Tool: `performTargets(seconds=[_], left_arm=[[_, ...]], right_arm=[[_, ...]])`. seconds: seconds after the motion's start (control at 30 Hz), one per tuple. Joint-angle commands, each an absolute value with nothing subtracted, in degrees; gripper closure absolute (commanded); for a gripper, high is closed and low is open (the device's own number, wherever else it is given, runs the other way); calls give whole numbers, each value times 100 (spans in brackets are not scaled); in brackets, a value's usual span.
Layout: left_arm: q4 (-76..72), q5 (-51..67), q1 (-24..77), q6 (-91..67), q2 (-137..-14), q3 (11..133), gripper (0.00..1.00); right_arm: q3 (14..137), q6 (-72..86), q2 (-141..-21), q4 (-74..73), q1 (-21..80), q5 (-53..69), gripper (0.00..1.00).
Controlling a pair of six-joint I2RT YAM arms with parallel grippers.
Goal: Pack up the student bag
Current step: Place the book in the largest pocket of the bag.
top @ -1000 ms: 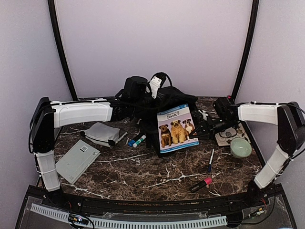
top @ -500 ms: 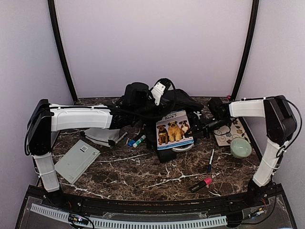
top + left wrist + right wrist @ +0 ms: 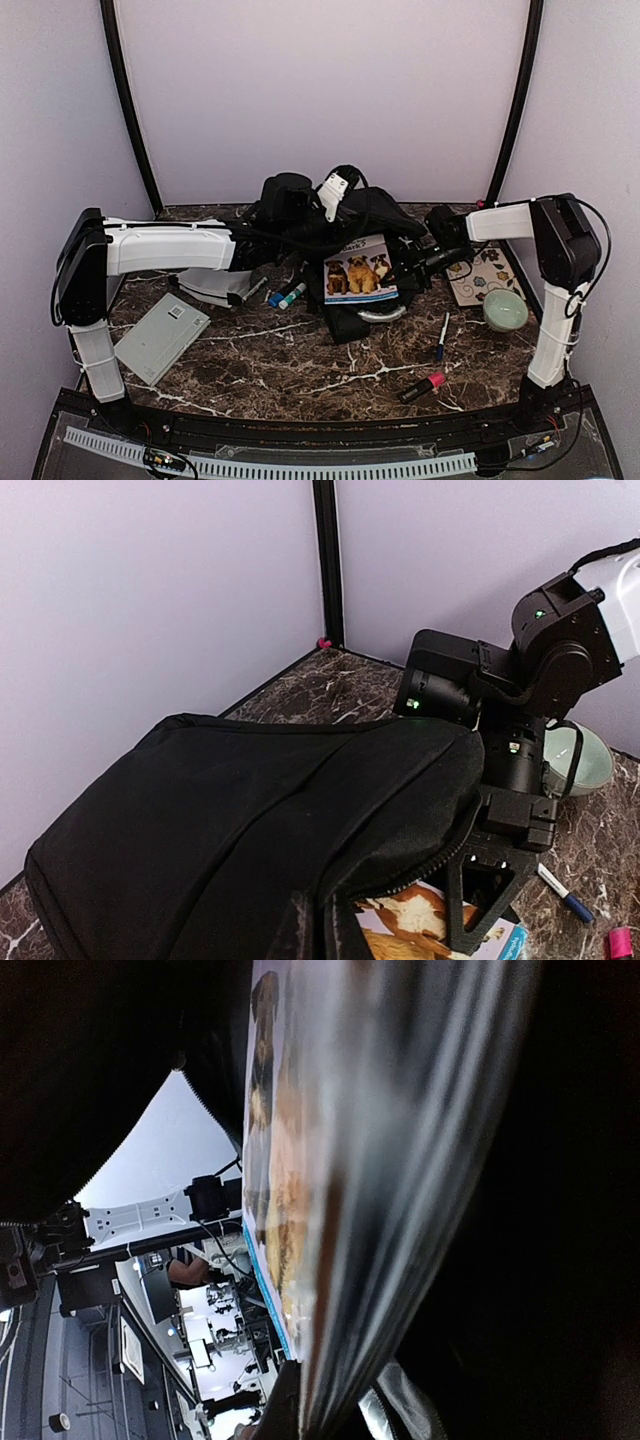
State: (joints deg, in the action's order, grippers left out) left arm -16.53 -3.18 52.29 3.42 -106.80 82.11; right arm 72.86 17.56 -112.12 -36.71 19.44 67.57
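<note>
The student bag (image 3: 375, 208) is a black backpack at the back middle of the table, with its light grey handle loop (image 3: 335, 185) lying at the front. My left gripper (image 3: 305, 222) is shut on the bag's upper flap (image 3: 250, 820) and holds the zippered mouth open. A picture book with dogs on its cover (image 3: 358, 272) lies tilted, its far edge under the flap. My right gripper (image 3: 405, 268) is shut on the book's right edge (image 3: 380, 1260). In the left wrist view the book (image 3: 420, 925) shows just inside the zipper line, beside the right fingers (image 3: 470, 900).
A grey pouch (image 3: 215, 280) and a flat grey case (image 3: 162, 337) lie at the left. Glue sticks (image 3: 288, 294) lie beside the bag. A pen (image 3: 442, 335), a pink marker (image 3: 422, 386), a green bowl (image 3: 505, 310) and a patterned card (image 3: 487, 272) are at the right.
The right arm has swung left and back, tipping the book from upright to nearly flat and pushing it toward the bag's mouth. The left arm lifted the flap slightly, then held still.
</note>
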Motion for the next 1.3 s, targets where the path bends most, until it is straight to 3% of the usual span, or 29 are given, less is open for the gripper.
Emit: performTargets(seconds=[0.0, 0.27, 0.57, 0.67, 0.8, 1.0, 1.27], left_arm=[[-2315, 68, 5307, 317, -9993, 8300, 100], [-2263, 273, 5352, 325, -9878, 8144, 100], [-2217, 348, 5370, 290, -9755, 7913, 100], [-2232, 84, 5370, 347, -9738, 7843, 100], [-2219, -337, 5365, 380, -9784, 7788, 100], [-2214, -1048, 5361, 175, -9863, 7828, 100], [-2269, -1299, 5344, 22, -10118, 7991, 100]], right_arm=[[7322, 2369, -11233, -2854, 1867, 6272, 100], [7122, 3949, -11587, -782, 1836, 5973, 100], [7613, 4411, -12043, -27, 1817, 5896, 100], [7441, 4396, -11797, -133, 1817, 5633, 64], [7076, 3862, -11174, -601, 1821, 5347, 44], [6767, 2634, -10458, -1739, 1882, 4950, 36], [6646, 805, -9883, -3217, 2158, 4650, 34]])
